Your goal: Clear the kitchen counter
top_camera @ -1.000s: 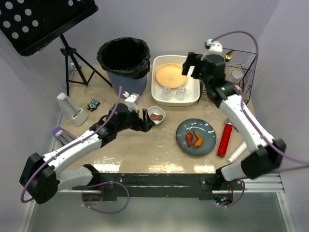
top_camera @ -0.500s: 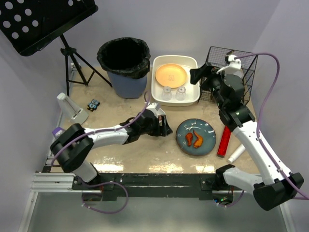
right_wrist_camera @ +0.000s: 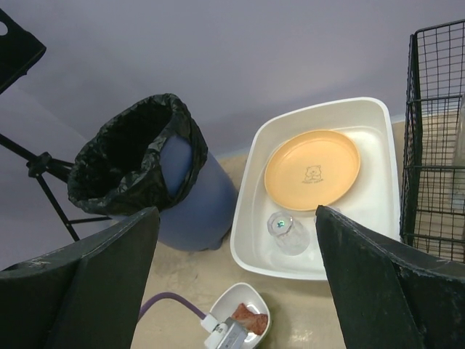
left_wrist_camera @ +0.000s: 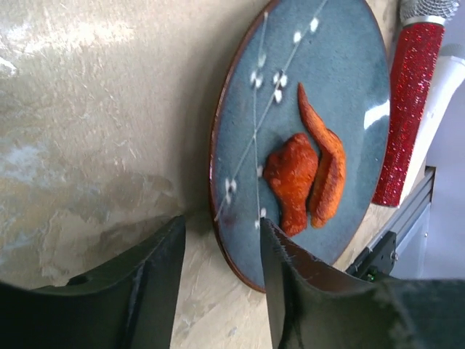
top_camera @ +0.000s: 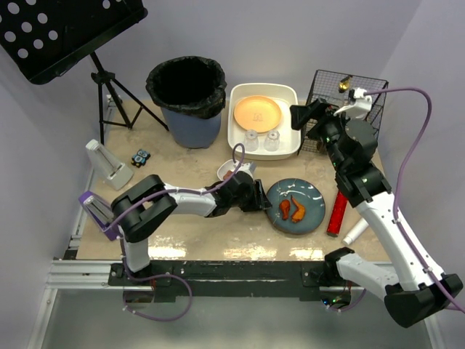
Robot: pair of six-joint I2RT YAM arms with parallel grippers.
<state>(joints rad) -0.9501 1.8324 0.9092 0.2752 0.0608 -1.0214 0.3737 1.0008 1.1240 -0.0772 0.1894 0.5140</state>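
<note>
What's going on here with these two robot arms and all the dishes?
The robot is tidying a kitchen counter. Its left gripper is down at the rim of a blue plate carrying two orange-red food pieces, with its jaws apart on either side of the rim and not clamped yet. The right gripper hovers open and empty near the white tub, which holds an orange plate and two glasses.

Top view: I look steeply down from above and behind the rig, whole kitchen counter in frame. Left wrist: very close, skimming low, facing the blue plate at 4 o'clock. Right wrist: high, standing off, aimed toward 11 o'clock over white tub and bin. Top view shares plate with left, tub and bin with right.
</note>
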